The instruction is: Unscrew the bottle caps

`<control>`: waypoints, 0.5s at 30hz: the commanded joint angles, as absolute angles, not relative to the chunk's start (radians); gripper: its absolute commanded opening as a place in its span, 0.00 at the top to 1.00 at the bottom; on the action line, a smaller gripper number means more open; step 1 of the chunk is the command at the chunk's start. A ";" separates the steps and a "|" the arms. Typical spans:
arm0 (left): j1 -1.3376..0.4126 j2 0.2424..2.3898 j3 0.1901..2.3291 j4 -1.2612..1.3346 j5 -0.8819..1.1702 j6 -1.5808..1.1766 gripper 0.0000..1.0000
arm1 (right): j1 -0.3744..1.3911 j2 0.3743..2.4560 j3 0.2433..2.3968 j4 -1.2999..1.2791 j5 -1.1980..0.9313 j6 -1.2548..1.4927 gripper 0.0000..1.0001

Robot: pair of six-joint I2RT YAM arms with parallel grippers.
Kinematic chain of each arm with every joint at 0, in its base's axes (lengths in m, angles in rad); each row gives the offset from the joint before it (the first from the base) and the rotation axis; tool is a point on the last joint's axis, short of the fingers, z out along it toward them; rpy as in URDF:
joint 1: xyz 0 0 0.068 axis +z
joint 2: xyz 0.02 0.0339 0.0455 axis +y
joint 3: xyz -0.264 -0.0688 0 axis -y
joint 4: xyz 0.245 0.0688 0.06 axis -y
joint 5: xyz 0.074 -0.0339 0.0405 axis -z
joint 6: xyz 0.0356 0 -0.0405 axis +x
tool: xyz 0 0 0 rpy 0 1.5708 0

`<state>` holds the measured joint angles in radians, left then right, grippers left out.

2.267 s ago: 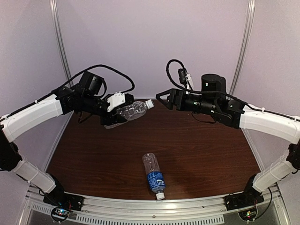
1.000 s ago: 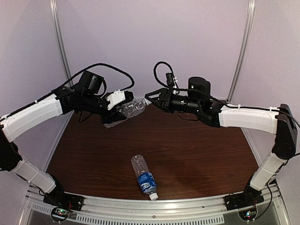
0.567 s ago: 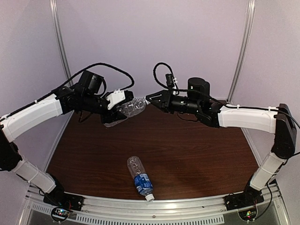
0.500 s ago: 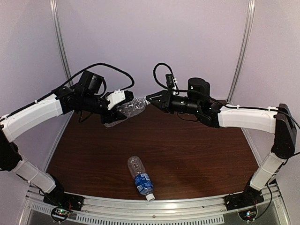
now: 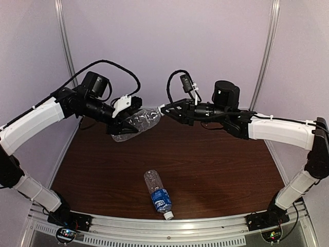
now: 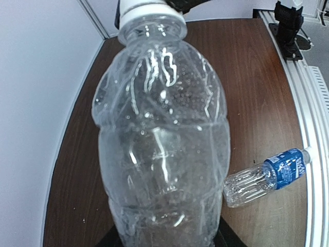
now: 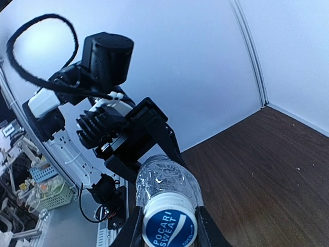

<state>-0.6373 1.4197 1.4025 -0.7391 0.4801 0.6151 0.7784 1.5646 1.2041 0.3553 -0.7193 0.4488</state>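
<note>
An unlabelled clear crinkled bottle (image 5: 140,121) hangs on its side above the back of the table, with my left gripper (image 5: 125,127) shut round its lower body. In the left wrist view the bottle (image 6: 162,134) fills the frame, its white cap (image 6: 149,10) at the top. My right gripper (image 5: 164,109) is shut on that cap (image 7: 169,227), whose top is blue and printed; a finger (image 7: 134,226) presses each side. A second bottle (image 5: 159,194) with a blue label lies on the table near the front edge, its white cap (image 5: 169,216) pointing at the rail.
The brown table (image 5: 221,164) ends at a metal rail (image 5: 169,227) in front, with both arm bases on it. Pale walls and upright poles (image 5: 66,46) close the back and sides. The labelled bottle (image 6: 267,175) lies beside the rail (image 6: 313,103).
My right gripper has closed on the held bottle's cap and its wrist has turned. The left arm has shifted slightly with the bottle. The labelled bottle rolled a little on the table.
</note>
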 commanded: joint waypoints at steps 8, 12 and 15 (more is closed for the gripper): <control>-0.664 1.458 1.447 -0.894 0.777 0.749 0.62 | 0.854 1.520 1.277 0.088 -0.797 -0.262 1.00; -0.664 1.457 1.449 -0.894 0.779 0.748 0.63 | 0.854 1.512 1.260 0.118 -0.742 -0.262 0.95; -0.664 1.455 1.458 -0.894 0.764 0.741 0.64 | 0.854 1.510 1.243 0.167 -0.712 -0.197 0.45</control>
